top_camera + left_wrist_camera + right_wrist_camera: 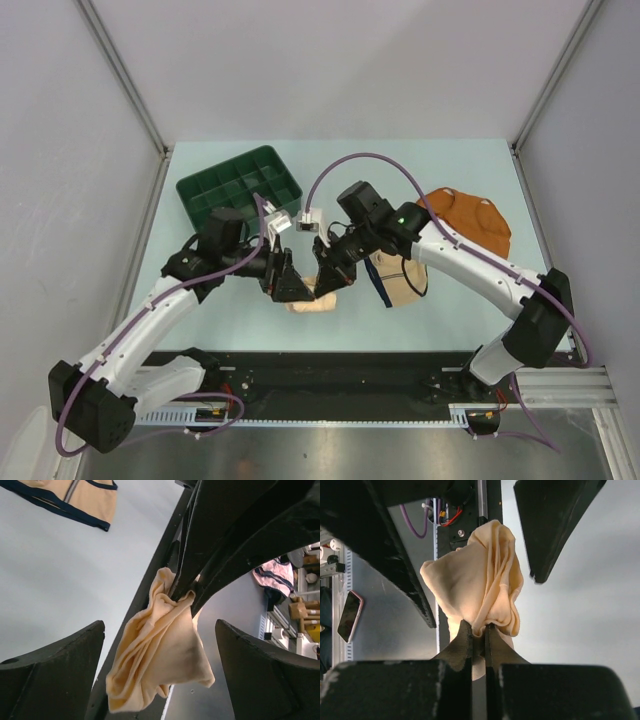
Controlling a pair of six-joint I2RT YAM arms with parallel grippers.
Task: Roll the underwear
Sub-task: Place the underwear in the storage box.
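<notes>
A tray (240, 185) sits at the far left of the tabletop (450, 165). The left hand (285, 283) is spread wide, with 1 finger on each side of the peach garment (310, 303) and neither clearly touching it. That garment hangs bunched near the front edge, between the 2 hands. The right hand (328, 275) is clamped tight on a gathered fold at its top. Whether its lower end rests on the tabletop cannot be told. To the right the cream garment (395, 282) lies partly under the right arm. The rust garment (470, 222) lies further right, towards the back.

The cloth looks light, thin and limp. It collapses into folds and will likely hold no shape by itself. It seems neither fragile nor slick. A single pinch only wads it, so rolling probably calls for spreading it flat and taking 1 edge at 2 corners.

The tabletop is pale, flat and smooth, so cloth may slide rather than turn over. Plain walls close off 3 sides, and both arms crowd the middle.
</notes>
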